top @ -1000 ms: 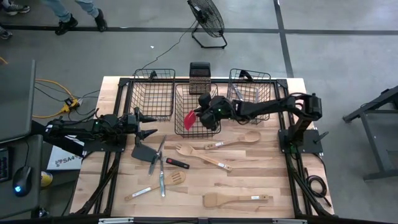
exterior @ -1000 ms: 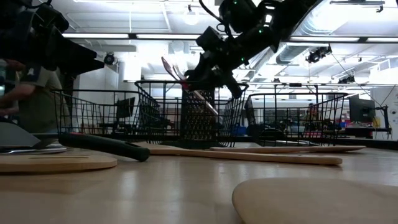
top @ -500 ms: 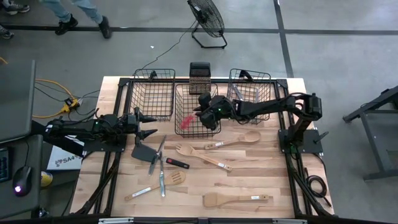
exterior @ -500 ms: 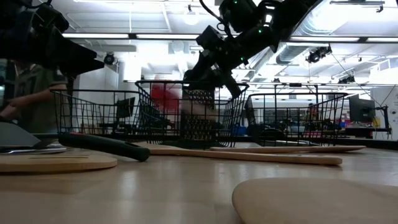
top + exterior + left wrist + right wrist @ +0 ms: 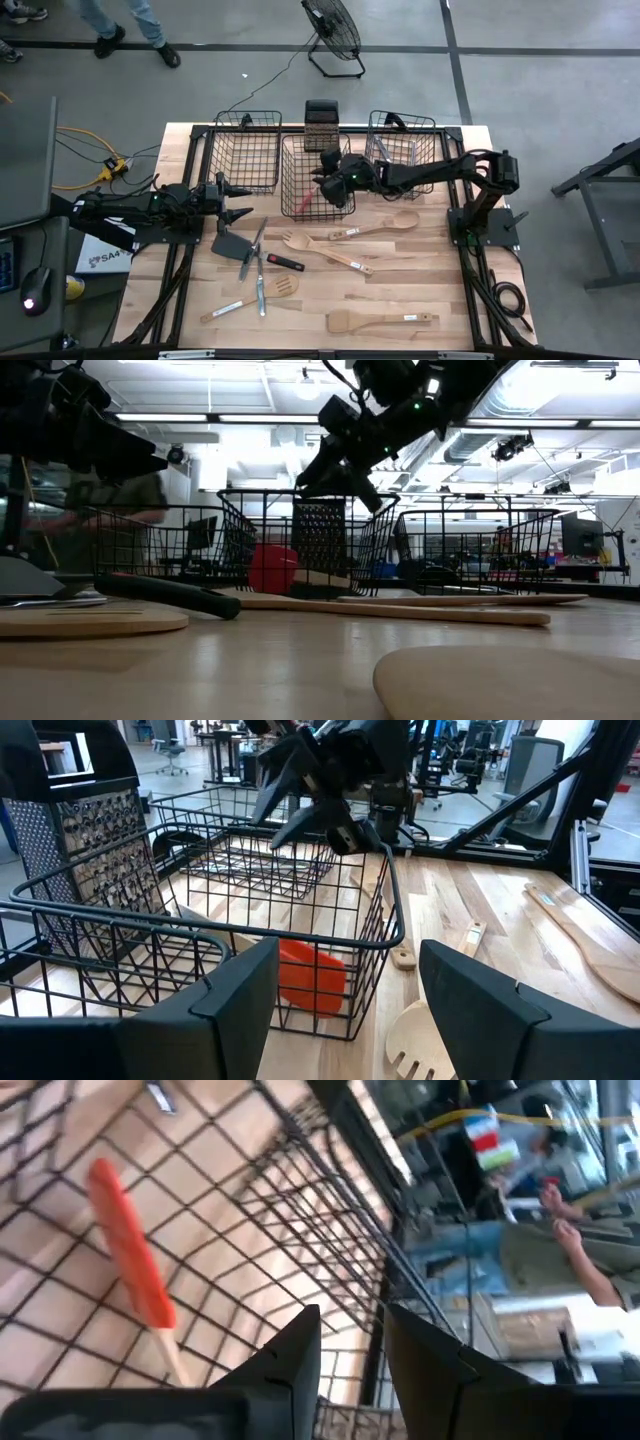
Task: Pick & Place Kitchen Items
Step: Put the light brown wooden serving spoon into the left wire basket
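A red spatula [image 5: 304, 204] with a pale wooden handle [image 5: 176, 1366] lies inside the middle black wire basket [image 5: 284, 170], its blade [image 5: 272, 568] at the basket's near left part. My right gripper [image 5: 322, 188] hangs open just above this basket with nothing between its fingers [image 5: 300, 1350]. My left gripper [image 5: 243, 200] waits open at the table's left side, level, pointing at the basket. Wooden spoons, forks and spatulas, a black spatula [image 5: 232, 245] and silver cutlery [image 5: 258, 265] lie on the table.
Two more wire baskets stand at the far edge, one left [image 5: 245, 150] and one right [image 5: 400, 140], with a black grater [image 5: 322, 112] behind the middle one. A wooden spoon [image 5: 375, 225], a wooden fork [image 5: 325, 250] and a wooden spatula [image 5: 380, 321] lie across the table's middle and near part.
My right gripper has opened and let go of the red spatula, which it held up above the middle basket. The spatula has fallen into the basket and now lies on its floor. The gripper has stayed above the basket, tipping slightly.
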Tool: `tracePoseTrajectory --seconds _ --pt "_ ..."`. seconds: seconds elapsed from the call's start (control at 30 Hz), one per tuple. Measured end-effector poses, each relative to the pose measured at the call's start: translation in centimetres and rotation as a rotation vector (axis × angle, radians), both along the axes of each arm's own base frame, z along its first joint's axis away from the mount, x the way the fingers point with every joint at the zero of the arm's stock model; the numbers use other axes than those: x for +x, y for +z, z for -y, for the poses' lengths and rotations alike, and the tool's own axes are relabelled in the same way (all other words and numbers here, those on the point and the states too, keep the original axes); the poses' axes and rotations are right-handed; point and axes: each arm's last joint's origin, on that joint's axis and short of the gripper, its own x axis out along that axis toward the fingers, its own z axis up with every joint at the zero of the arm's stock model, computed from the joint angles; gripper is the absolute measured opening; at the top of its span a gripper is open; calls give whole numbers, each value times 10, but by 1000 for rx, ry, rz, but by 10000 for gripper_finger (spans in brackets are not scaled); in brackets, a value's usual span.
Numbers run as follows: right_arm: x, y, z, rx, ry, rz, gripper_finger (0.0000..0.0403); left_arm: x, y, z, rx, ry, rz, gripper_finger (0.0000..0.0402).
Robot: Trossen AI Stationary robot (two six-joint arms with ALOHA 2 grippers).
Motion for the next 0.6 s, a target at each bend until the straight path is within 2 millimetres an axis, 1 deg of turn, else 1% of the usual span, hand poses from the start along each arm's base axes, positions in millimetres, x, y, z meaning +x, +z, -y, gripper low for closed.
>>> tracePoseTrajectory --seconds 0.17,0.3,0.43,0.6 --pt "-2 13 -9 -7 -38 54 105 0 0 0 0 0 0 237" --pt "-7 24 -22 32 -59 81 105 0 0 0 0 0 0 237" --pt "-14 33 -39 149 -66 95 105 0 0 0 0 0 0 237" --pt "-27 40 -60 370 -115 80 105 0 0 0 0 0 0 237"
